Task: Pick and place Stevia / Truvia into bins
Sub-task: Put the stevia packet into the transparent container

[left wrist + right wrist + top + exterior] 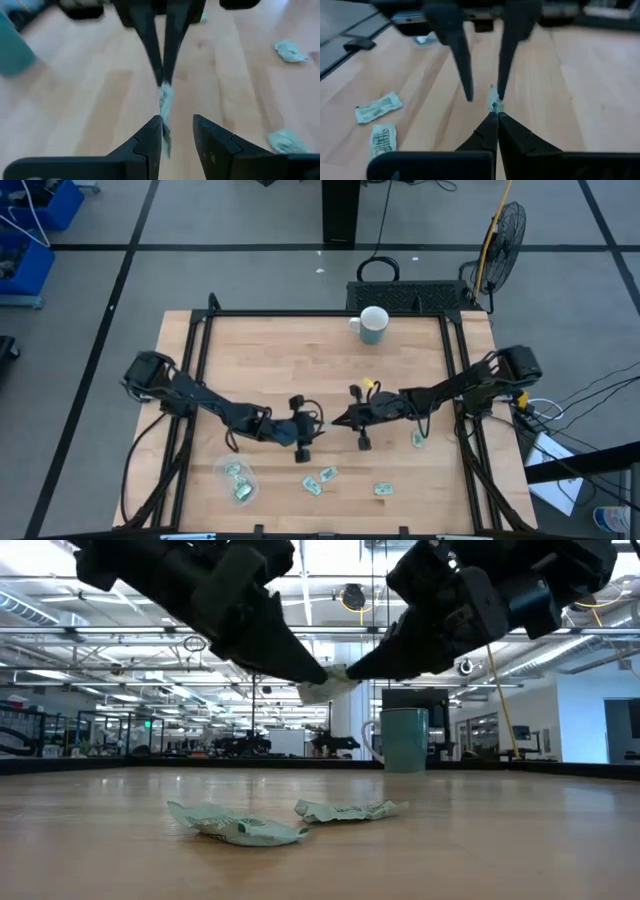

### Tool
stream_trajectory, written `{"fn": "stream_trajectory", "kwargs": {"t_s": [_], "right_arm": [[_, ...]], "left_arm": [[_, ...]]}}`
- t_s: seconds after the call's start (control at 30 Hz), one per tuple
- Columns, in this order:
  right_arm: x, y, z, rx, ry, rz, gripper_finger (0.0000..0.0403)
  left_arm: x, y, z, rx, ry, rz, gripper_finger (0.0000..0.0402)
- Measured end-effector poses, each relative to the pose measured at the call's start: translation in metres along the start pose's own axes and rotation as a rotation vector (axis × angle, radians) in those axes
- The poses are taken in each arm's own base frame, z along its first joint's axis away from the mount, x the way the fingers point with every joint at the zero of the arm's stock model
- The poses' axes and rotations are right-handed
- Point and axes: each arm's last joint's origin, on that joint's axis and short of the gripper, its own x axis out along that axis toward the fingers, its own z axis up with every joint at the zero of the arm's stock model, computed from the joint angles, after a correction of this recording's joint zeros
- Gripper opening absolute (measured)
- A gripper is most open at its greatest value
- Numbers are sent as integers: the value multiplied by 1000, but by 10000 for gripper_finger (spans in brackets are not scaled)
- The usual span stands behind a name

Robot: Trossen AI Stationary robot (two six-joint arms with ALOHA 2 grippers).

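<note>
— Grippers?
— Right gripper (496,114) is clamped on a Stevia packet (322,687) mid-frame above the table (300,370); left gripper (176,131) stands apart around it.
— Bin?
— Clear bin (238,480), lower left, holds packets.

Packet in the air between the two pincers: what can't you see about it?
- Its printing: left wrist view, blurred packet.
- Its shape: low view, left pincer and right pincer cover its edges.
- Packets in the clear tub: high view, too small to count.
</note>
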Motion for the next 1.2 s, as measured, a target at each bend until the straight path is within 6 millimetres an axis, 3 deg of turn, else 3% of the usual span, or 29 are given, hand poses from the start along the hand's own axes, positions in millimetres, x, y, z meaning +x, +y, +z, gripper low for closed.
{"fn": "stream_trajectory", "kwargs": {"t_s": [0.23,0.63,0.97,1.2], "right_arm": [[-2,-5,-4,157,57,27,1],[-2,-7,5,165,-37,34,0],[-2,-8,-6,223,86,59,0],[-2,-8,4,219,-13,77,0]], "left_arm": [[2,-3,0,179,-37,87,117],[6,5,1,133,-34,52,118],[6,3,3,137,-53,48,118],[6,3,3,145,-56,30,118]]}}
